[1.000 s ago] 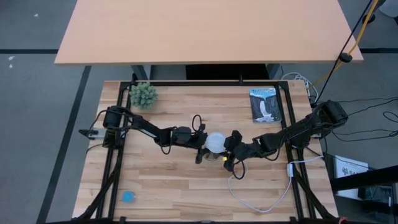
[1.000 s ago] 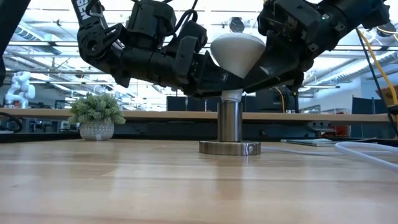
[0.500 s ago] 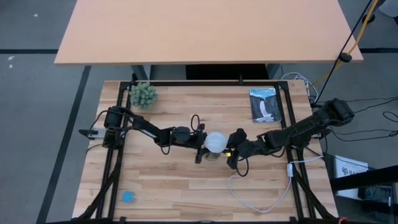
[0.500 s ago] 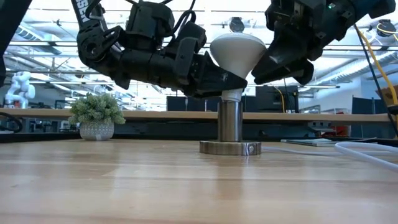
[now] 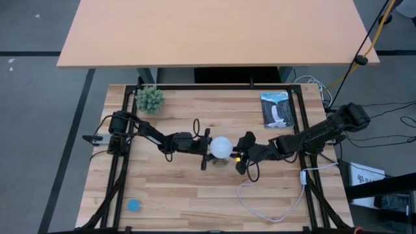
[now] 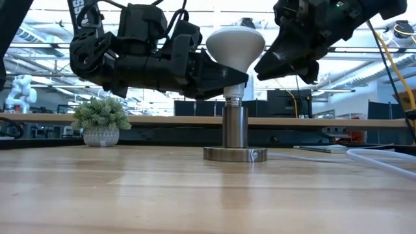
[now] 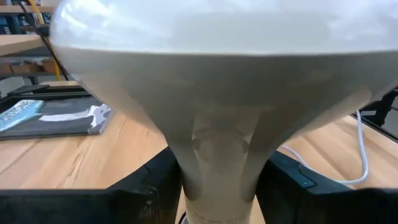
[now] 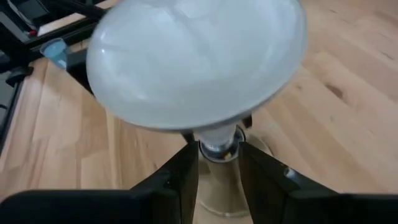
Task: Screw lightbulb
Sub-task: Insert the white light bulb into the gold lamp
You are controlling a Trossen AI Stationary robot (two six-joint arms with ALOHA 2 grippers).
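The white frosted lightbulb stands globe-up, its greyish screw base in the top of the silvery socket post. The post's disc rests on the wooden table; the bulb also shows in the high view. My left gripper is shut on the bulb's neck from the table's left. My right gripper is open just right of the bulb, its fingertips beside the globe's underside and apart from it. In the right wrist view the neck shows beyond its two fingers. My left gripper pinches the bulb's narrow neck, just below the globe, between its two fingers. The fingers come level from the table's left. The bulb stands about upright, its screw base in the socket post.
A small potted plant stands at the far left and a booklet lies at the far right. The socket's white cord loops over the near right of the table. A small blue thing lies at the near left.
My right gripper has come off the bulb's neck and drawn back up and toward the table's right. My left gripper has kept its hold and gone slightly toward the table's left; the bulb and the socket have shifted a little that way with it.
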